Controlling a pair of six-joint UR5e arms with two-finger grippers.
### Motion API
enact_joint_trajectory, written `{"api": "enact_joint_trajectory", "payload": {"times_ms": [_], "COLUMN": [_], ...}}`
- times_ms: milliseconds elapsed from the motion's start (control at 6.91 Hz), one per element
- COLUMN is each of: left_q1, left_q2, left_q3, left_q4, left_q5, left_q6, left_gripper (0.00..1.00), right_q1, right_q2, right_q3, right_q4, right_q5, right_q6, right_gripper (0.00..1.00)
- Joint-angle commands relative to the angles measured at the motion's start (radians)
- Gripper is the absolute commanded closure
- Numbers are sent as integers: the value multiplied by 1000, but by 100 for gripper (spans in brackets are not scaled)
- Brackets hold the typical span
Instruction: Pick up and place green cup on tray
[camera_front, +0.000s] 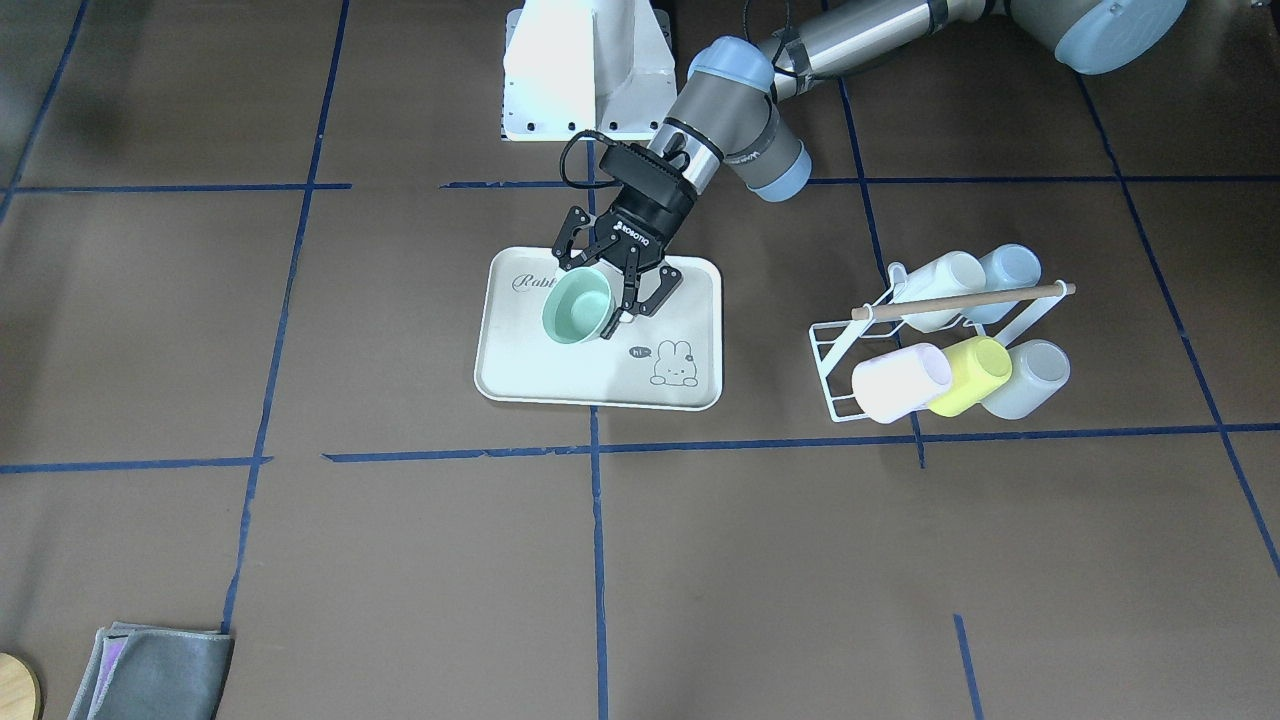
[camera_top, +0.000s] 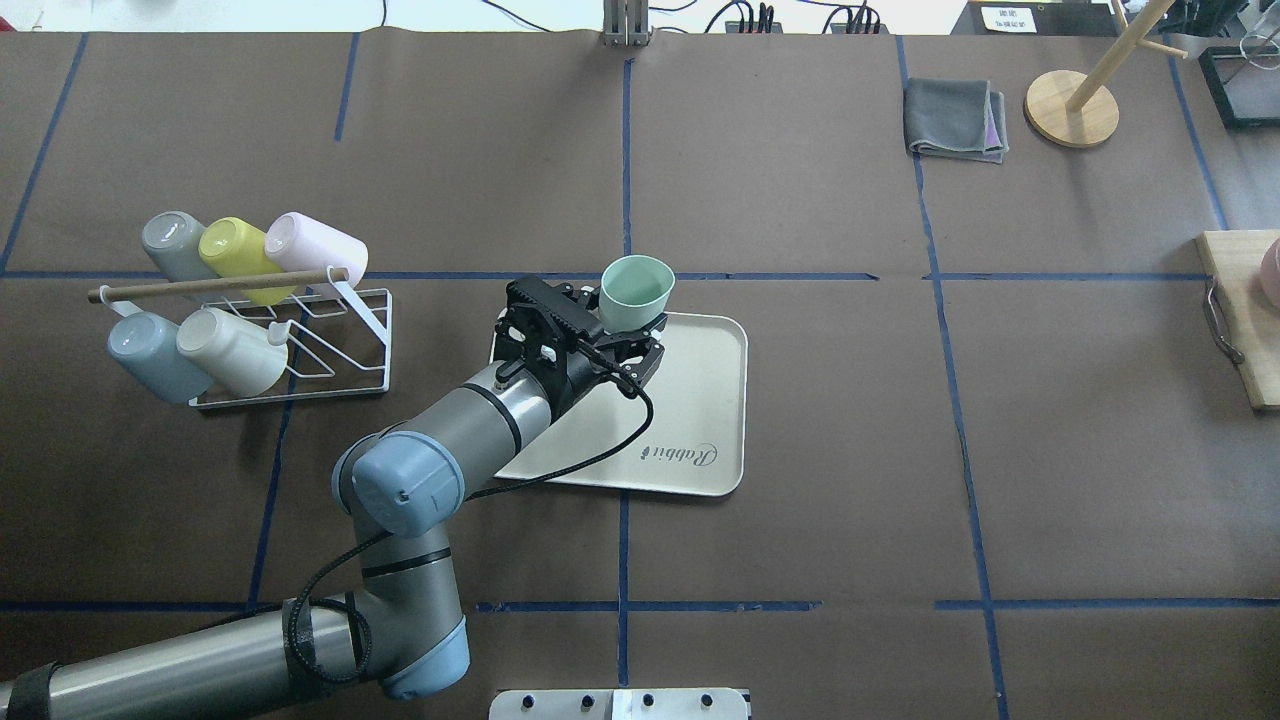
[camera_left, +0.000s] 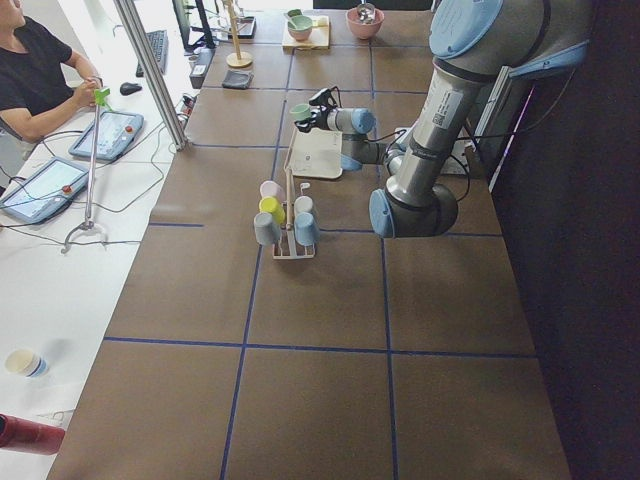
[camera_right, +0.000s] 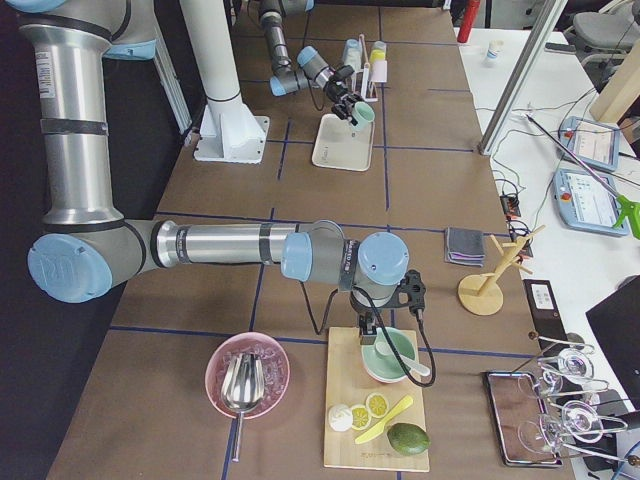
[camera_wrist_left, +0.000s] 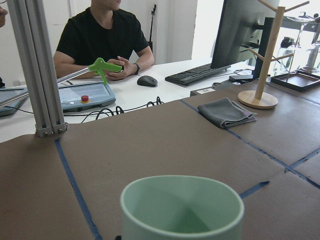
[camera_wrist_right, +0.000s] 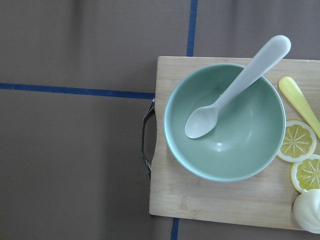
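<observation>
The green cup (camera_front: 578, 306) is upright with its mouth up, held between the fingers of my left gripper (camera_front: 598, 290) a little above the cream tray (camera_front: 690, 300). In the overhead view the cup (camera_top: 636, 290) shows over the tray's far edge (camera_top: 715, 400), with the left gripper (camera_top: 618, 325) shut on its lower part. The left wrist view shows only the cup's rim (camera_wrist_left: 182, 207), no fingers. My right gripper (camera_right: 372, 335) hangs over a wooden board at the table's right end. It is open.
A white wire rack (camera_front: 850, 345) to the robot's left of the tray holds several cups, among them a yellow-green one (camera_front: 972, 375). A grey cloth (camera_top: 955, 120) and a wooden stand (camera_top: 1072, 105) lie far right. A green bowl with a spoon (camera_wrist_right: 225, 122) sits on the board (camera_wrist_right: 200, 200).
</observation>
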Motion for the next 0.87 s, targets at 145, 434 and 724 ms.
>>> {"api": "enact_joint_trajectory", "payload": {"times_ms": [145, 434, 724], "left_q1": [3, 7, 9], "left_q2": [-4, -6, -6], "left_q3": [70, 75, 75], "left_q4": [-5, 1, 4], "left_q5": [0, 8, 10], "left_q6": [2, 2, 78], "left_gripper": [91, 74, 47], "right_q1": [0, 0, 0], "right_q2": [2, 0, 0], "right_q3": [-2, -2, -7], "right_q4": [0, 0, 0], "right_q5": [0, 0, 0], "right_q6": [1, 3, 3], "right_gripper": [0, 0, 0]}}
